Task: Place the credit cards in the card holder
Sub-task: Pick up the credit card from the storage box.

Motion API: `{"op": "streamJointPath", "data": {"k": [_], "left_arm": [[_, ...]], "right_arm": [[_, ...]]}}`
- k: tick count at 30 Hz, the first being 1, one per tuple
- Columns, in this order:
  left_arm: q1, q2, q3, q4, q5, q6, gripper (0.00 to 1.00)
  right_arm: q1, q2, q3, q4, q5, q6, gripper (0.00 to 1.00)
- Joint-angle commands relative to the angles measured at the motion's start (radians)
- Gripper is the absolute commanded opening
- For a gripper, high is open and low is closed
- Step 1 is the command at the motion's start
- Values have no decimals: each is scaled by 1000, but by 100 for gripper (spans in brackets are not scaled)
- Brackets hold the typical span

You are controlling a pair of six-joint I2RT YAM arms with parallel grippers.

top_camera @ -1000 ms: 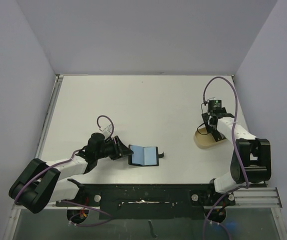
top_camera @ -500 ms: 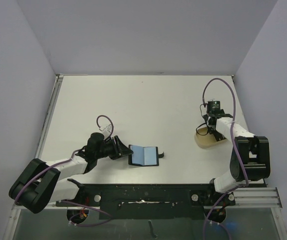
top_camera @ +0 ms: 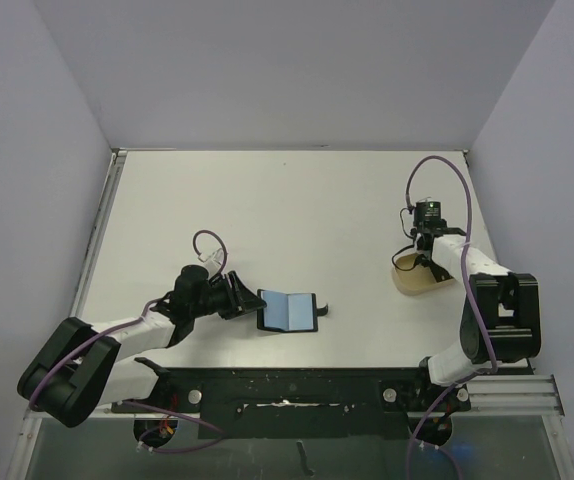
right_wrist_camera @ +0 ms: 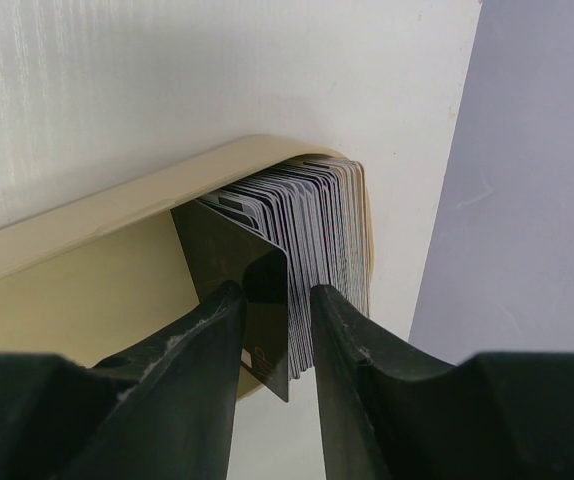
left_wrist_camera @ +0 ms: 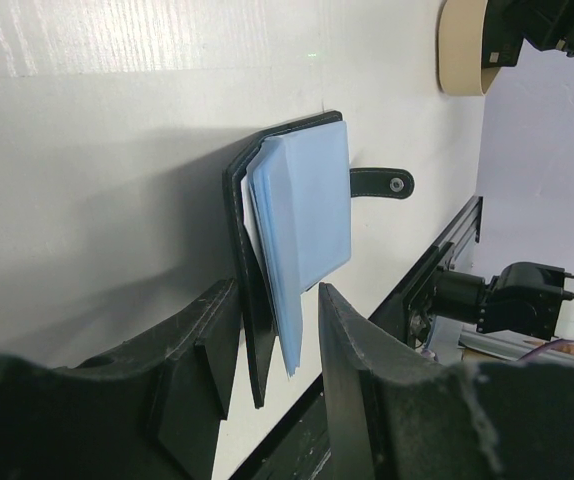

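- Credit cards point(right_wrist_camera: 317, 215) stand on edge, packed in a tan tray point(right_wrist_camera: 97, 215), well apart at 3 o'clock from the card holder point(top_camera: 287, 311).
- Right gripper point(right_wrist_camera: 275, 300): jaws narrowly straddle a dark card point(right_wrist_camera: 227, 250) fronting the stack; I cannot tell whether they pinch it.
- The card holder lies open at the table's point(top_camera: 287, 200) 6 o'clock, its snap tab point(left_wrist_camera: 382, 183) pointing to 3 o'clock.
- Left gripper point(left_wrist_camera: 274, 295), at its 9 o'clock: jaws part-open around its edge; I cannot tell whether they grip.

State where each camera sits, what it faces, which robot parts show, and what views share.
Top external: above and behind, looking down at the table; left arm and right arm show.
Left wrist: on the left arm, facing past its jaws to the card holder.
Right wrist: on the right arm, facing past its jaws into the tray of credit cards.
Shared: all three show the tray.
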Motion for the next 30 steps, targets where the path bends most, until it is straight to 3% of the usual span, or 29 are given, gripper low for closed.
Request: {"op": "streamJointPath", "data": {"k": [1,8,13,23,30], "left_arm": [[6,-28,23,44,18,12,34],[7,-34,16,43,18,11,34],[6,-37,14,43,15,11,34],[7,-40,16,29,13,14,33],[7,-67,18,-15,-15,28,33]], "right_arm": [[-6,-44,18,38,60,-14,32],[-4,-58,21,35,62,-10,25],[4,-62,31,13,50,-1,13],[139,-121,74,-149,-56,83,0],[226,-201,127,-270,-55,165,0]]}}
